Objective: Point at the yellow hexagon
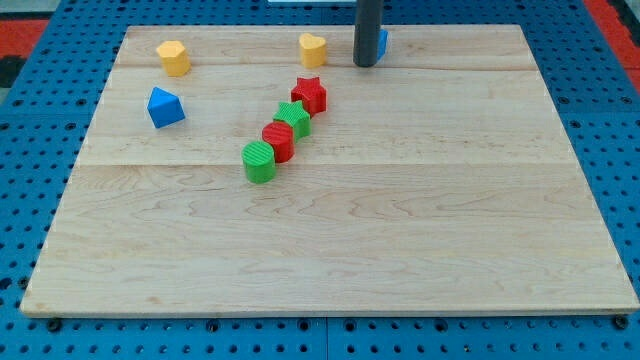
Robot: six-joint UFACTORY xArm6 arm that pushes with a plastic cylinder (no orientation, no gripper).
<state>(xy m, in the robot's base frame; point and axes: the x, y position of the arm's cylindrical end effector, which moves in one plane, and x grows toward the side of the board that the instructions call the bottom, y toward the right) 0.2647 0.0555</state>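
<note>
The yellow hexagon [173, 57] lies near the board's top left. A yellow heart-like block [313, 49] sits at the top middle. My tip [365, 64] stands at the top, just right of the yellow heart and far right of the yellow hexagon. A blue block [381, 42] is mostly hidden behind the rod. A diagonal row runs through the middle: red star [310, 95], green star [293, 119], red cylinder [278, 141], green cylinder [260, 161]. A blue block [164, 107] lies below the yellow hexagon.
The wooden board [330, 250] rests on a blue pegboard surface [30, 150]. The board's top edge is close behind the rod.
</note>
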